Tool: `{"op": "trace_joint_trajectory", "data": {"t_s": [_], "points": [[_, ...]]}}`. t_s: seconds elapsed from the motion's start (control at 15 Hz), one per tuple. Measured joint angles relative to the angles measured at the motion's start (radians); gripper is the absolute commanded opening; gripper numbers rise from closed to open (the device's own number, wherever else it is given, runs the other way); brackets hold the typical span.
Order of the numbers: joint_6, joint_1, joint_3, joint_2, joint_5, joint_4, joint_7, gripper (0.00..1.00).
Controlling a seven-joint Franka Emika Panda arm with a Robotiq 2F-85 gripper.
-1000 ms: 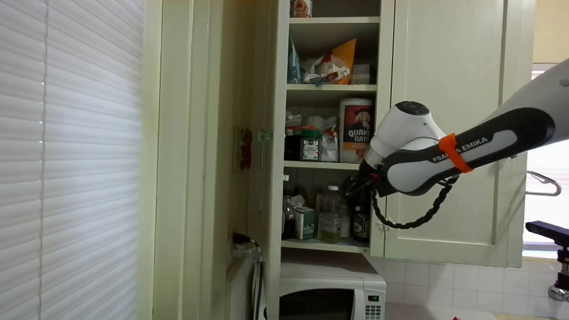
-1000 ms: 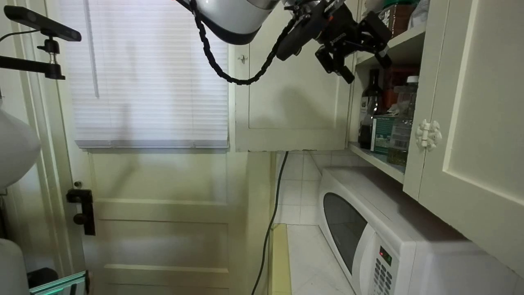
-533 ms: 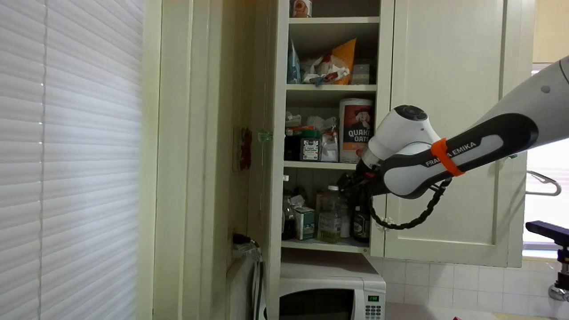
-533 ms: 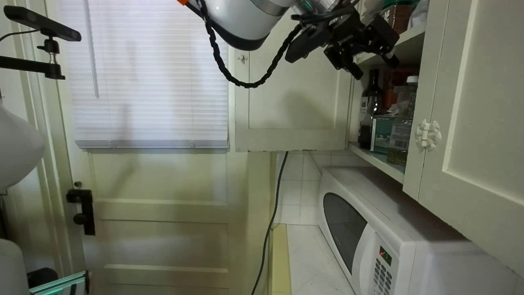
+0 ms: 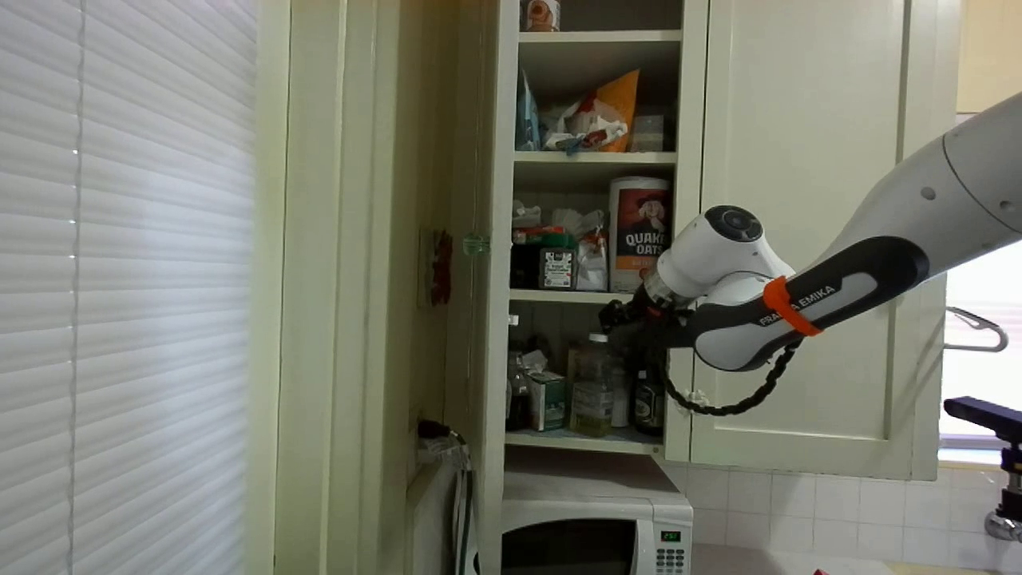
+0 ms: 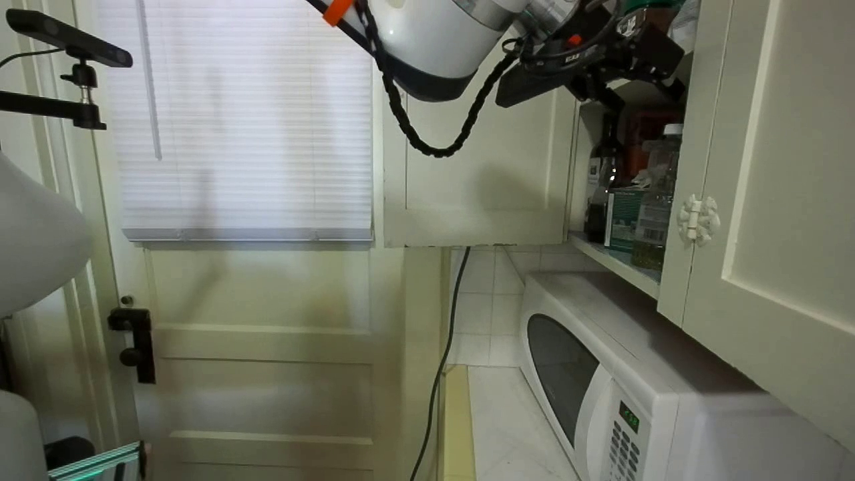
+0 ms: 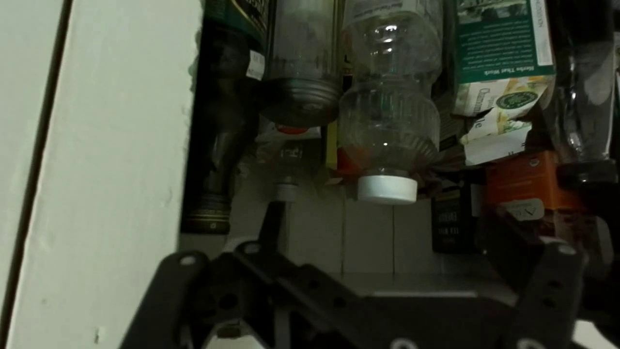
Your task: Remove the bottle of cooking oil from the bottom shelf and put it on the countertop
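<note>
The bottle [image 5: 592, 391] stands upright on the shelf [image 5: 575, 443], near its front edge; the gripper [image 7: 390, 227] hangs near the cap [image 7: 387, 190], seemingly a little above it, its 2 fingers [image 7: 273, 220] spread wide, nothing pinched between; pale yellow oil [image 5: 589, 423] shows only low in the bottle, so it should be light and bottom-heavy; the clear plastic looks thin — likely to give under a hard squeeze, unlikely to shatter, perhaps slick with stray oil; the ribbed bulge [image 7: 387, 123] and the waist below look the best hold, for the cap is stiffer but small, and the weight would swing beneath it; sideways room is scant, as the jar [image 7: 305, 46] and the box [image 7: 503, 43] flank the bottle in the wrist view; whether they touch it is hard to tell; past the jar, a dark bottle [image 5: 648, 406] and the post [image 7: 106, 169] close off that side; the upper board [image 5: 567, 296] limits any lift — so a slight raise, then straight out over the shelf's edge, seems safest; the microwave [image 5: 595, 509] sits right below, a strip of counter [image 6: 507, 421] shows in front of it, and the open door [image 6: 454, 177] stands beyond.
</note>
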Motion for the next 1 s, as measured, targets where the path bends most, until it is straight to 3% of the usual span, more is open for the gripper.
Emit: {"op": "trace_joint_trajectory", "data": {"t_s": [0.67,1.0], "points": [[-0.025,-0.129,0.141,0.07,-0.352,0.085,0.349,1.0],[-0.17,-0.141,0.189,0.108,-0.529,0.133,0.517,1.0]]}}
